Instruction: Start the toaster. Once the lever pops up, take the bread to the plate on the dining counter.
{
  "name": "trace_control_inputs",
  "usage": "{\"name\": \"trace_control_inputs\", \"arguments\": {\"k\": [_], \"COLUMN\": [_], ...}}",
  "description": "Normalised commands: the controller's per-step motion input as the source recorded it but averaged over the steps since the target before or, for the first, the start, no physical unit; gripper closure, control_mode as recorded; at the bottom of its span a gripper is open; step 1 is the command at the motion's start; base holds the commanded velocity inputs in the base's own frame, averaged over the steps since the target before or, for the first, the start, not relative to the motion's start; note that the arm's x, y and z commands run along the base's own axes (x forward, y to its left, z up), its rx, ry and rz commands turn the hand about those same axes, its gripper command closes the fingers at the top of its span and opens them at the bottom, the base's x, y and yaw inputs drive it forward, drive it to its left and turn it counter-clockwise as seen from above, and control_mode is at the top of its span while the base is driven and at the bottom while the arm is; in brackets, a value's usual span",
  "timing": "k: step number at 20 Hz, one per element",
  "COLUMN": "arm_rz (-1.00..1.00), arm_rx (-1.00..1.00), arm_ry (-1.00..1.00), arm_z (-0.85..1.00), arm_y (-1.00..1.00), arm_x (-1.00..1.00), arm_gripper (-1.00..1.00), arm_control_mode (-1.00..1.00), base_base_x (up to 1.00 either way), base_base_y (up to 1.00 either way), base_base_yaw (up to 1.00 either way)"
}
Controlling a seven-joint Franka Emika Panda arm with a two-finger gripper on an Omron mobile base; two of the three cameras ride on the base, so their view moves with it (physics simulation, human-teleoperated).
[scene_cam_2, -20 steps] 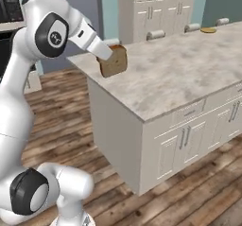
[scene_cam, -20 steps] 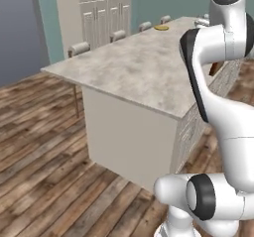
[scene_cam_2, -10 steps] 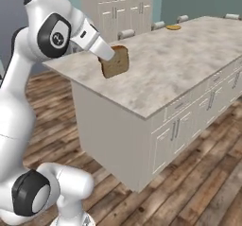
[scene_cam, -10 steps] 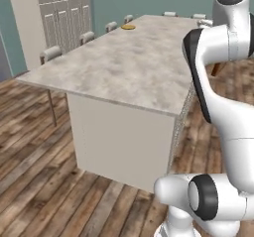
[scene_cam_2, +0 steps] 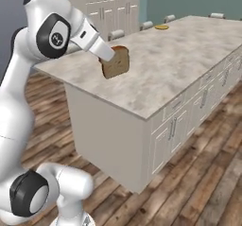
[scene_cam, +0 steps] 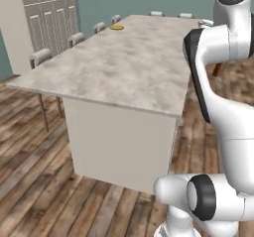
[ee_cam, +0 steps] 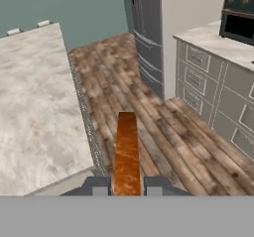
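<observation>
Left base view: the long beige marble-patterned dining counter [scene_cam: 124, 67] runs toward the upper centre of the frame; the small round yellow plate [scene_cam: 117, 27] sits far up it at upper centre, near the edge lined with white-cushioned wooden stools [scene_cam: 42, 57]; no lettering or brand can be read.

Right base view: the two-finger gripper [scene_cam_2: 107, 56] is clamped on the top edge of the small square brown toasted bread slice [scene_cam_2: 116, 62], held upright at upper centre-left over the counter's near corner; the plate lies well apart at upper right; the slice looks light, stiff and crumbly, so an edge pinch with modest force seems right.

Hand view: the slice stands edge-on between the fingertips [ee_cam: 98, 186] at bottom centre; no writing is legible.
</observation>
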Motion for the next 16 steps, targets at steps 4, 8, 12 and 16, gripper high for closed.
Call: {"name": "trace_control_inputs", "arguments": {"k": [4, 8, 12, 16], "arm_rz": [0.00, 0.00, 0.00, 0.00], "arm_rx": [0.00, 0.00, 0.00, 0.00], "arm_ry": [0.00, 0.00, 0.00, 0.00], "arm_z": [0.00, 0.00, 0.00, 0.00], "arm_y": [0.00, 0.00, 0.00, 0.00], "arm_x": [0.00, 0.00, 0.00, 0.00], "arm_gripper": [1.00, 1.00, 1.00, 1.00], "arm_control_mode": [1.00, 1.00, 1.00, 1.00], "base_base_x": [0.74, 0.96, 0.73, 0.64], "base_base_y": [0.92, 0.66, 0.73, 0.96], "base_base_yaw": [-0.17, -0.01, 0.00, -0.03]}}
